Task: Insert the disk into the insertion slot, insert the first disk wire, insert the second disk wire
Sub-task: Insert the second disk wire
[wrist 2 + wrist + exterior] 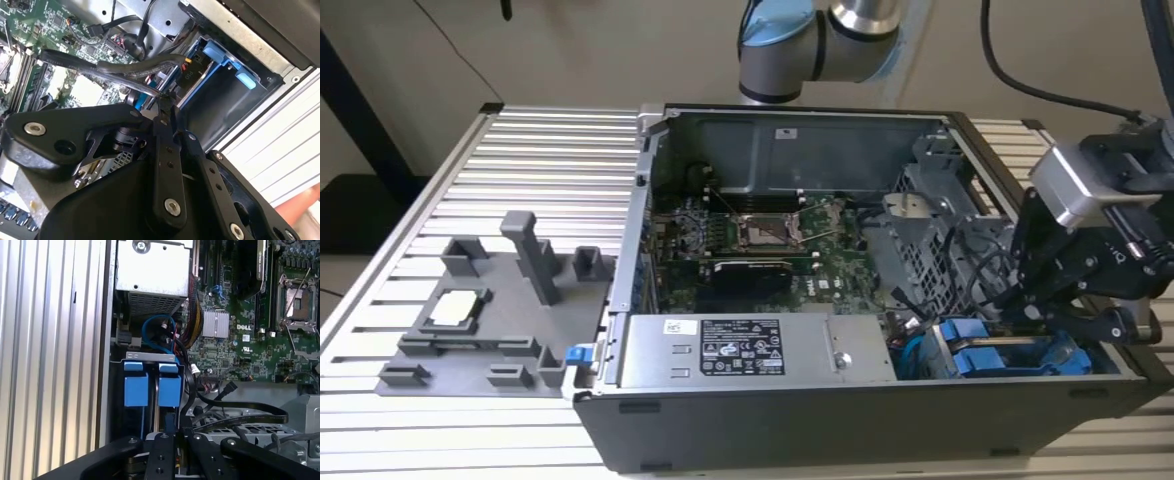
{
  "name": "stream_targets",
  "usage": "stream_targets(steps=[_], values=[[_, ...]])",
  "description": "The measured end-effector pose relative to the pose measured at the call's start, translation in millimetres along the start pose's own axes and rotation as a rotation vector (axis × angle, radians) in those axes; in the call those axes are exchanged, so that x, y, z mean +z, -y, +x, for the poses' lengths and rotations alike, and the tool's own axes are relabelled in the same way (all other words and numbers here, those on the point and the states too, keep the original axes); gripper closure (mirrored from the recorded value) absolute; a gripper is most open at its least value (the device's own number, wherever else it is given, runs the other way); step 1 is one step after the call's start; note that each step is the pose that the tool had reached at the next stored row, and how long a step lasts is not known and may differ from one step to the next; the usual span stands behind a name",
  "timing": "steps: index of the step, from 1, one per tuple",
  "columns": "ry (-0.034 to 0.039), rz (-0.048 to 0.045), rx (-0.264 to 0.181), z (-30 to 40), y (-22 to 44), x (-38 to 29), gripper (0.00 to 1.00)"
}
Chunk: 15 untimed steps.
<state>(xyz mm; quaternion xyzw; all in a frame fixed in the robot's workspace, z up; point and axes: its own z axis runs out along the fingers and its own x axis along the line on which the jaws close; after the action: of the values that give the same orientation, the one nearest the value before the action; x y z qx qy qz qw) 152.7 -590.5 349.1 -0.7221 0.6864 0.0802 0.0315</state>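
The gripper (162, 102) hangs low in the corner of the open computer case (720, 425), at the exterior view's right. Its two black fingers (164, 447) sit pressed narrow, and in the second wrist view their tips seem to pinch something at the end of a dark wire (125, 65); what exactly, I can't make out. Just beyond, the disk (152, 387) already sits down in the insertion slot (150, 356), blue handles up. So the disk step looks done, and the wiring seems in hand. Farther back lies the green circuit board (240, 330).
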Motion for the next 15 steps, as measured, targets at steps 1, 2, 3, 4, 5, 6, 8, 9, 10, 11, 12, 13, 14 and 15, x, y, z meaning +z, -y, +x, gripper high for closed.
stream_targets(steps=[1,2,3,4,5,6,8,9,10,11,12,13,14,15], values=[[0.0028,0.0015,0.000,0.1,0.0,0.9,0.84],[0.0049,0.0035,0.000,0.2,0.1,1.8,0.84],[0.0062,0.0062,-0.001,0.4,0.2,2.8,0.84],[0.0063,0.0090,0.000,0.5,0.2,3.6,0.84],[0.0060,0.0120,0.000,0.7,0.3,4.5,0.84],[0.0059,0.0148,0.001,0.8,0.4,5.5,0.84],[0.0058,0.0211,0.002,1.1,0.5,7.3,0.84],[0.0057,0.0233,0.003,1.2,0.6,7.9,0.84],[0.0057,0.0242,0.003,1.3,0.6,8.4,0.84],[0.0057,0.0247,0.003,1.3,0.6,8.8,0.84],[0.0059,0.0253,0.004,1.5,0.6,9.5,0.84],[0.0059,0.0256,0.005,1.6,0.6,10.0,0.84],[0.0059,0.0258,0.006,1.7,0.7,10.7,0.84],[0.0061,0.0261,0.007,1.8,0.7,11.5,0.84]])
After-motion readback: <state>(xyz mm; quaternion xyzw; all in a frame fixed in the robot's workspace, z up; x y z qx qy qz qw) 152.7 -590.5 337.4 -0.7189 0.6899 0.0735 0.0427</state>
